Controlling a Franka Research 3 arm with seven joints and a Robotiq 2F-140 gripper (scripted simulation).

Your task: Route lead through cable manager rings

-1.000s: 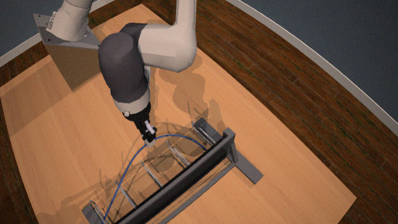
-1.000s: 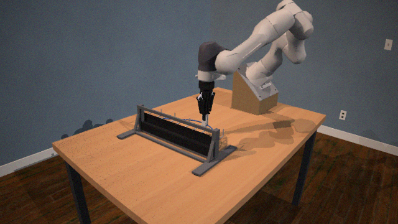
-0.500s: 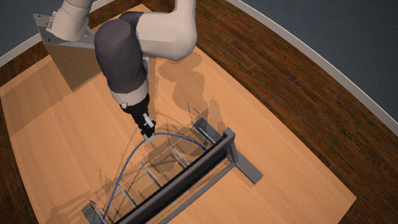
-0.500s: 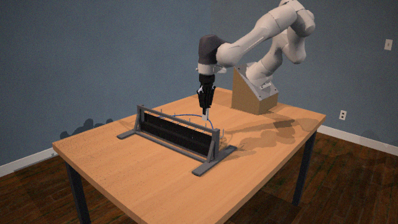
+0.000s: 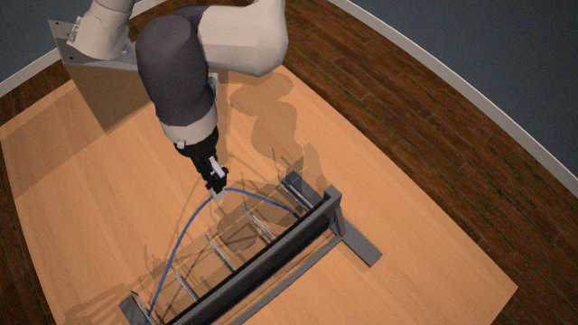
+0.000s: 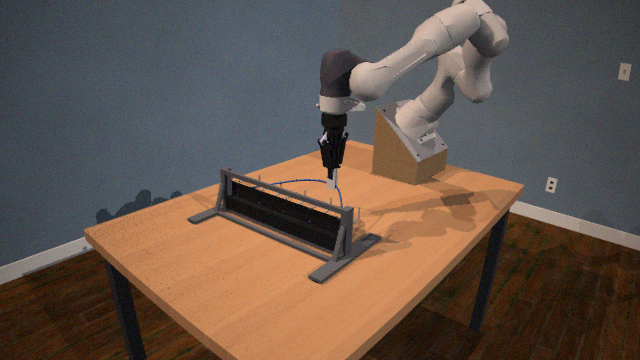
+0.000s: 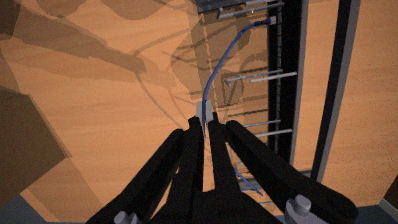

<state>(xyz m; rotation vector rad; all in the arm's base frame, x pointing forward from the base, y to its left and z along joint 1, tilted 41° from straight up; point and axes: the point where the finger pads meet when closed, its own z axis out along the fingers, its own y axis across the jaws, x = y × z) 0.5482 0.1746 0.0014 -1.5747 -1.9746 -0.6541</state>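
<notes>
Here's the tool (image 5: 219, 195) (image 6: 332, 182) (image 7: 205, 108), fingertips together, clamped on the blue lead (image 5: 182, 235) (image 6: 305, 180) (image 7: 218, 65), which bows out on the ring side of the rack (image 5: 363, 250) (image 6: 345, 257) (image 7: 348, 45)! The fingers mask its middle in the wrist view; the top view crops the rack's lower-left end, and the free end can't be made out. Port numbers? Unreadable. Bare tabletop (image 5: 406, 217) (image 6: 225, 280) (image 7: 100, 125) spreads beyond both rack feet, edges well apart from the tool.

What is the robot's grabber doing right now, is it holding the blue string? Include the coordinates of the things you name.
Gripper (image 5: 219, 195) (image 6: 331, 185) (image 7: 205, 108): closed on the blue lead (image 5: 181, 236) (image 6: 302, 180) (image 7: 220, 68), which it holds up.
</notes>
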